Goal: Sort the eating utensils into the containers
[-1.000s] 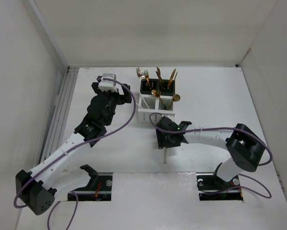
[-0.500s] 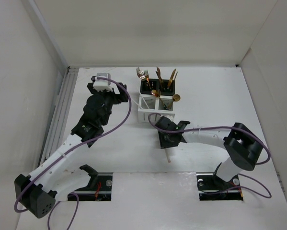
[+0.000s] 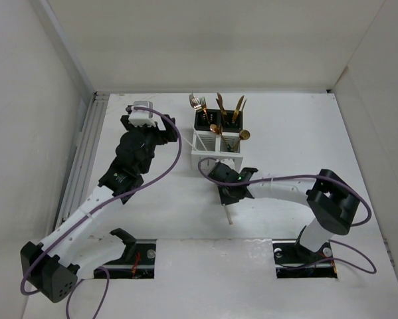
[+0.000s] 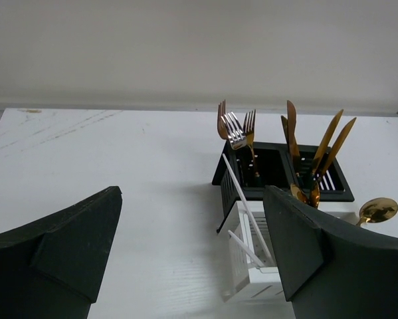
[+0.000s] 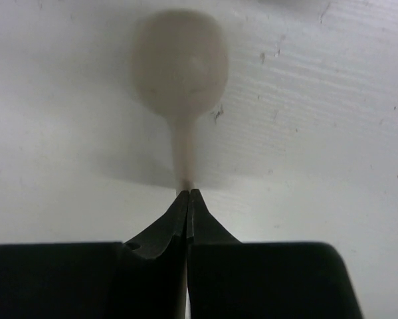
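My right gripper [image 5: 187,192] is shut on the thin neck of a cream spoon [image 5: 179,63], whose bowl lies ahead of the jaws on the white table. From above, the right gripper [image 3: 228,191] sits just in front of the white slotted caddy [image 3: 215,159], and the spoon's handle [image 3: 230,216] pokes out toward the near edge. The black caddy [image 4: 285,174] holds forks [image 4: 234,129] and gold knives [image 4: 331,143]. Gold spoons [image 3: 244,135] stand in the white caddy [image 4: 262,276]. My left gripper [image 4: 192,252] hangs open and empty left of both caddies.
Side walls close in the table on the left, right and back. A metal rail [image 3: 86,156] runs along the left edge. Purple cables [image 3: 179,156] loop off both arms. The two arm bases [image 3: 298,256] sit at the near edge.
The right gripper's jaws have closed on the cream spoon's neck and the arm has shifted slightly left. The left arm drew back a little at first, then held still.
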Robot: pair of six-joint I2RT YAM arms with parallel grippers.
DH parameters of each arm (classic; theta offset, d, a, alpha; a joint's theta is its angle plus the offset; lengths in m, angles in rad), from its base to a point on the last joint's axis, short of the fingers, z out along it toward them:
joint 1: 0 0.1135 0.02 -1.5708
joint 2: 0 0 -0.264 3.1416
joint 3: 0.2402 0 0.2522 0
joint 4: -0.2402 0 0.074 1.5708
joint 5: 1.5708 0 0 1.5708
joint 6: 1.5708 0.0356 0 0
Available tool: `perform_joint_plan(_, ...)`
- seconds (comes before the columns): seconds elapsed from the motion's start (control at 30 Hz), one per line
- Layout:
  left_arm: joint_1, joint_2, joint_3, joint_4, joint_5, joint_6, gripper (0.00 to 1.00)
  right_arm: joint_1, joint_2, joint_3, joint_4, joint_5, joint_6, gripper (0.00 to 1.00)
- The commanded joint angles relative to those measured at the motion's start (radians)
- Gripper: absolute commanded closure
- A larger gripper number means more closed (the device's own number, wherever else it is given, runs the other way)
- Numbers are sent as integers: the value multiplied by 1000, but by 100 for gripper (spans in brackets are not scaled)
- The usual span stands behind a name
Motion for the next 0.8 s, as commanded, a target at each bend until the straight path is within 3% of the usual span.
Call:
perform_joint_plan(0.0,8,-6,4,18,10,-16,15,47,-65,2,-72,64,-4,100)
perform_joint_plan(0.17,8,3,-5,18,20,-25,15,47,-114,3,-72,83,-4,100)
perform_joint_plan(0.37,8,3,-5,18,29,-25,15,47,4,91,-90,103,-36,68)
perform_joint_plan(0.5,8,-6,4,-5,29,-25,15,47,44,133,-155,81,-36,67)
perform_joint_plan(0.77,8,-15,-14,-5,29,-43,15,95,3,10,-126,-8,25,66)
